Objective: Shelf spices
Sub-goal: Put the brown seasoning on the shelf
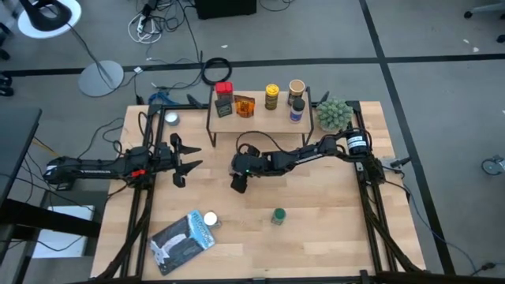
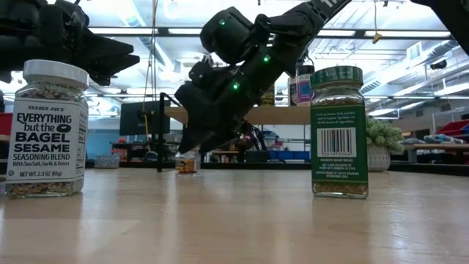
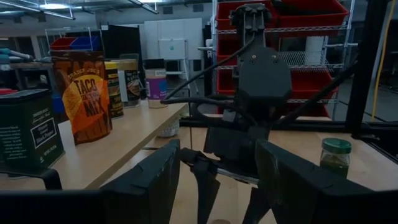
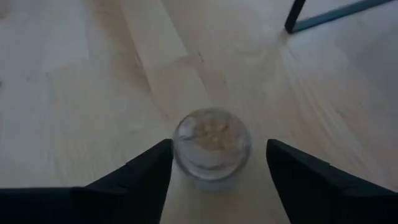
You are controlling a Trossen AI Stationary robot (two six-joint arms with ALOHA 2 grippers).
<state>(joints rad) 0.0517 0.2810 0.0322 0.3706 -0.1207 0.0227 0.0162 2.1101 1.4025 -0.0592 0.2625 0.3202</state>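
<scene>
Wooden shelf [image 1: 260, 117] stands at the table's [image 1: 316, 237] far edge with several spices on it. Right hand [image 4: 217, 163] hovers near the table's middle, fingers spread and released around a small clear jar [image 4: 212, 148], apparently not gripping it. Left hand [image 1: 186, 162] waits open near the left edge.

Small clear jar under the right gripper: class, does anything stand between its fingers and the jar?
Nothing visible does. The right gripper hangs directly over the small clear jar, one open finger on each side, only bare tabletop around.
</scene>
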